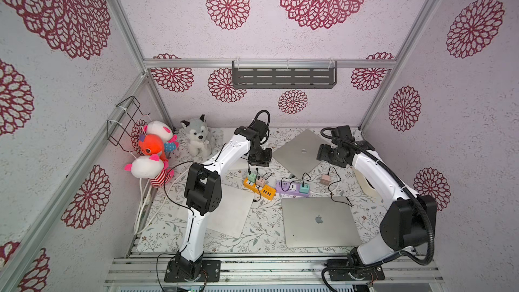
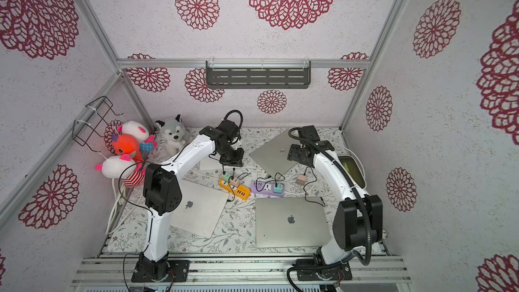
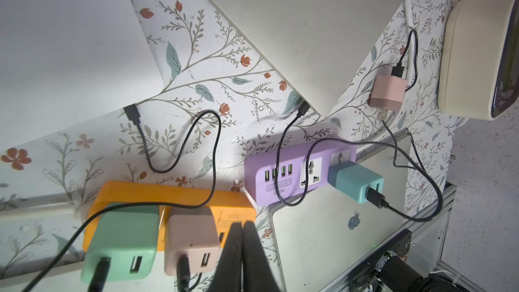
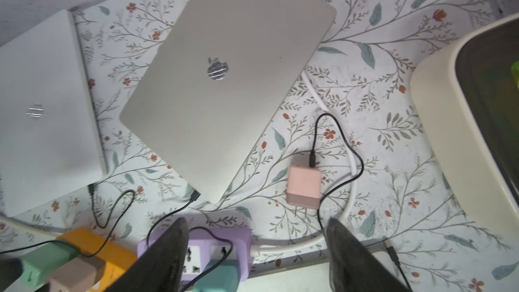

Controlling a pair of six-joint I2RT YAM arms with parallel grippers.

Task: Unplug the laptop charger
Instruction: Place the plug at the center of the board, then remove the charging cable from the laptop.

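The left gripper [image 3: 242,225] has its jaws pressed almost together with nothing between them, just beside a beige charger [image 3: 191,238]. This one sits next to a green charger [image 3: 120,241] in the orange power strip [image 3: 157,192]. The right gripper [image 4: 257,221] has its jaws wide apart and empty, above the table by the pink laptop charger. The right wrist view shows best the bare metal prongs of the pink laptop charger [image 4: 303,186]. It lies on the table [image 4: 379,125], out of any socket, near a corner of the tilted silver laptop [image 4: 224,80]. Its long axis runs front to back on the table. The prongs point toward the front right laptop, and the black cable [image 4: 315,133] leaves from the opposite end. In both top views the prongs are too small to see. The left wrist view shows a teal charger [image 3: 355,181] plugged into the purple power strip.
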